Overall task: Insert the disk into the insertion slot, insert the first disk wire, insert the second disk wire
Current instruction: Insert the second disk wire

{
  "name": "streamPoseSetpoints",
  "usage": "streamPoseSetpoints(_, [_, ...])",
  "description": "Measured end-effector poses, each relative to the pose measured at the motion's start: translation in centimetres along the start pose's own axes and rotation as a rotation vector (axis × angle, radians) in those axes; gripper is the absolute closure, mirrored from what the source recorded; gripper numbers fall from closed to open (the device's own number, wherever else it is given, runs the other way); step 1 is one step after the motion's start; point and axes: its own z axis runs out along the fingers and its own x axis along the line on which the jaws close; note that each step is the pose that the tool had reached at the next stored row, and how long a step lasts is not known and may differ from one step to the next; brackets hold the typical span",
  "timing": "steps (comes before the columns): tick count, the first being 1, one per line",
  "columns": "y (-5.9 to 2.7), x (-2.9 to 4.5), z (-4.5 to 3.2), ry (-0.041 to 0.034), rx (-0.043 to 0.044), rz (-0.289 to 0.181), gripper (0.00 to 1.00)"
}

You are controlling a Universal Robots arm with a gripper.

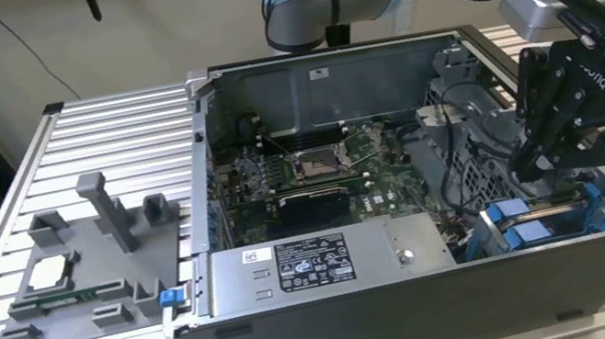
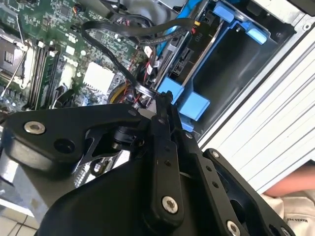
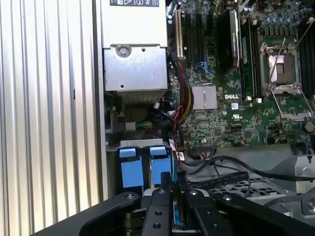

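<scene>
While the gripper (image 1: 551,166) is hanging over the drive bay corner of an open computer case (image 1: 425,297), its black fingers (image 3: 165,194) are pressed close together with only a thin gap, and whether they are pinching a wire end is not clear. In the exterior view the gripper is sitting just above the insertion slot (image 1: 548,219), at the view's right end of the case. The disk (image 2: 189,54) appears to be already seated in that slot, its bright blue carrier tabs (image 3: 142,169) standing up in a pair of 2 directly ahead of the fingertips in the first wrist view. Black cables (image 2: 123,29) are looping from the motherboard (image 3: 231,98) toward the rear of the disk.

The step in hand is probably a wire insertion. Doing it well likely means keeping the plug square to the disk's connector, pressing straight, and keeping the loose cables from snagging on the fingers.

The case is lying on a table (image 1: 83,124) of ribbed aluminium slats, with a grey parts fixture (image 1: 86,282) well apart at the exterior view's left. A pale wall is rising behind, and a dark post is standing at the far left.
</scene>
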Motion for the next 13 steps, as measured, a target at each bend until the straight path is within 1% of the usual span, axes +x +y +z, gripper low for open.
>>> streamPoseSetpoints(2, [-0.01,0.00,0.11,-0.0001,0.0001,0.000,1.00])
streamPoseSetpoints(4, [-0.03,0.04,0.36,0.0009,0.0035,0.000,1.00])
streamPoseSetpoints(8, [-0.08,0.08,0.74,0.0023,0.0260,-0.004,1.00])
streamPoseSetpoints(13, [-0.12,0.01,1.21,0.0002,0.0597,-0.009,1.00])
